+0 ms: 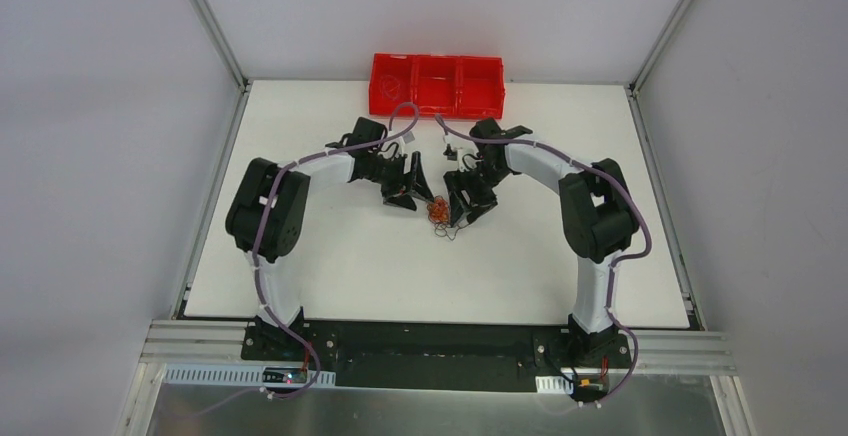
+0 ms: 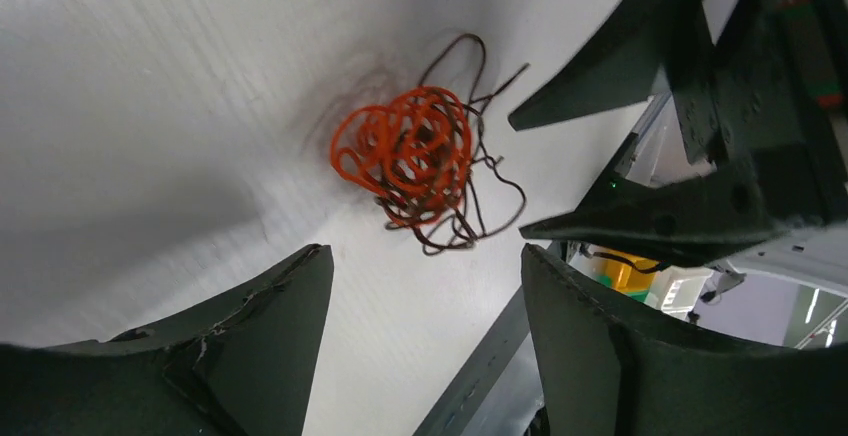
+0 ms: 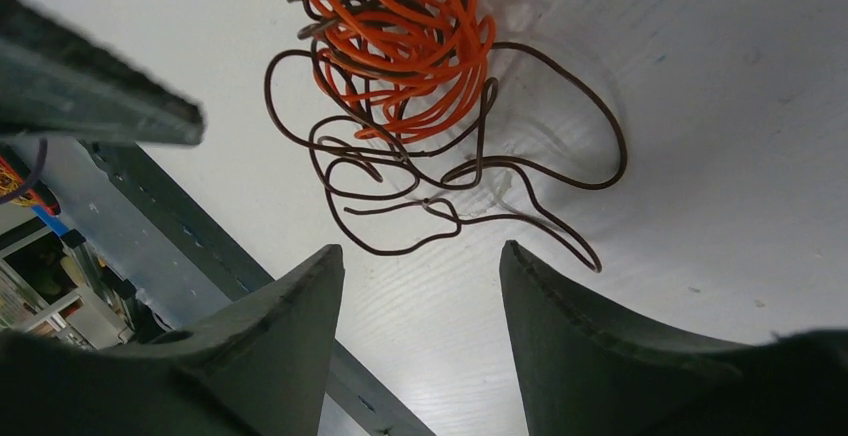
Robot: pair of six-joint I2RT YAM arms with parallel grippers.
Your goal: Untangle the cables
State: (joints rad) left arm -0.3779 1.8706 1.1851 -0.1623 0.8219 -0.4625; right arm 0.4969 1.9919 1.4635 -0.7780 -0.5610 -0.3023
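Observation:
The cables (image 1: 439, 213) lie on the white table as one small knotted ball: orange wire (image 2: 405, 146) tangled with thin dark brown wire (image 3: 480, 171) that loops out of it. My left gripper (image 1: 413, 196) hangs just left of the ball and stands open, with bare table between its fingertips (image 2: 315, 261). My right gripper (image 1: 462, 211) is just right of the ball and open too. In the right wrist view the dark loops (image 3: 400, 226) lie a little ahead of its fingertips (image 3: 512, 256), apart from them. Neither gripper touches the wires.
A red compartment tray (image 1: 437, 85) stands at the table's far edge behind both grippers. The table's metal edge rail (image 3: 200, 246) shows in the wrist views. Grey walls enclose the table left, right and back.

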